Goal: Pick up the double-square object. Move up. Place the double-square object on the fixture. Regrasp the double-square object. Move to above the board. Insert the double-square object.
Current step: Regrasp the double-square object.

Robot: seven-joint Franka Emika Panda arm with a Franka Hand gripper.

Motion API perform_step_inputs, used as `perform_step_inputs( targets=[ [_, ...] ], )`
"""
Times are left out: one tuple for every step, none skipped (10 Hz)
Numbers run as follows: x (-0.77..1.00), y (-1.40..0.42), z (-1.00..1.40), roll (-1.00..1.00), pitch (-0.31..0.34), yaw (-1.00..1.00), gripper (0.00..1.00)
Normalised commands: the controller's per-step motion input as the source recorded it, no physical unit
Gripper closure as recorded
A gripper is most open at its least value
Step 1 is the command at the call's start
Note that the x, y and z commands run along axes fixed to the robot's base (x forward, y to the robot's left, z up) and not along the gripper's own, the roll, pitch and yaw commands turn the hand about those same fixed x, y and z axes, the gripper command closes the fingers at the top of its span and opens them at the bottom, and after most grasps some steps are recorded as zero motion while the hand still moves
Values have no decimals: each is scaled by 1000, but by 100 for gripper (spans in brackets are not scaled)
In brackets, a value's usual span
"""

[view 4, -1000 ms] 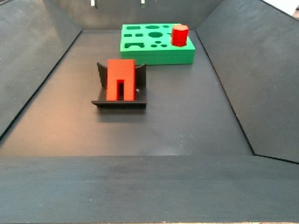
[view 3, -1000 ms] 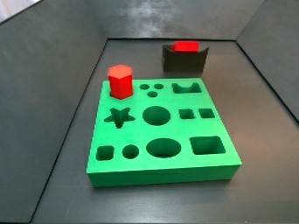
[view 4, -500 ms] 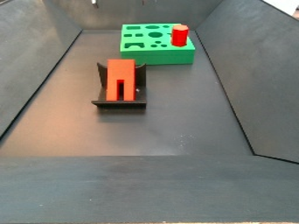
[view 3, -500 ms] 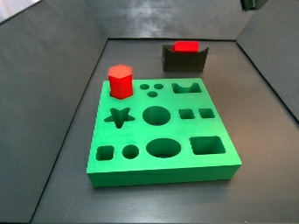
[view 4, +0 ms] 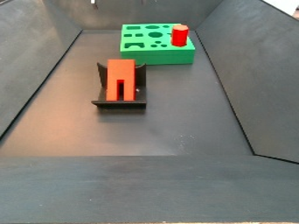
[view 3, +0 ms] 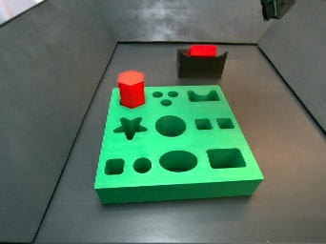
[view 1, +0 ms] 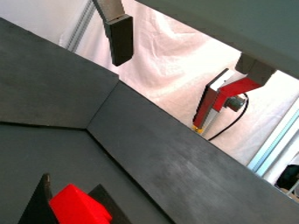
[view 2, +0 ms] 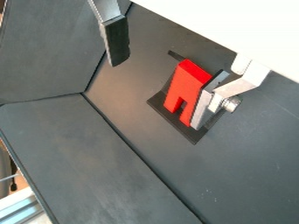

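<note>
The red double-square object [view 3: 203,50] lies on the dark fixture [view 3: 201,68] behind the green board [view 3: 178,183]. It also shows in a side view [view 4: 121,79], lying lengthwise on the fixture [view 4: 119,104], notch toward the camera. My gripper [view 3: 272,8] hangs high above, only a dark tip showing at the frame's edge. In both wrist views the gripper [view 2: 167,83] [view 1: 187,57] is open and empty, fingers [view 2: 114,39] wide apart. The object [view 2: 184,86] and fixture [view 2: 172,117] lie far below, and show again in a wrist view [view 1: 79,206].
A taller red hexagonal prism [view 3: 130,88] stands in a hole at the board's back left corner; it shows in both side views [view 4: 180,36]. The board [view 4: 158,56] lies beyond the fixture. Dark sloped walls [view 4: 233,79] enclose the floor.
The gripper's dark tip has come a little further into the top right corner of a side view. The object, fixture and board have not moved.
</note>
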Motion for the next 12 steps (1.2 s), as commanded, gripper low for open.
perform_step_inputs(
  targets=[
    [59,66,-1000,240,2,147,0],
    [63,55,-1000,214,-10,118,0],
    [70,47,-1000,177,-17,98,0],
    [76,44,-1000,159,-19,89,0],
    [89,36,-1000,125,-21,71,0],
    [102,32,-1000,103,-20,62,0],
    [115,26,-1000,84,-17,52,0],
    [119,22,-1000,78,-16,50,0],
    [124,15,-1000,70,-17,45,0],
    [129,12,-1000,70,-19,42,0],
    [121,4,-873,65,-14,39,0],
    [107,-1,-731,64,-10,35,0]
  ],
)
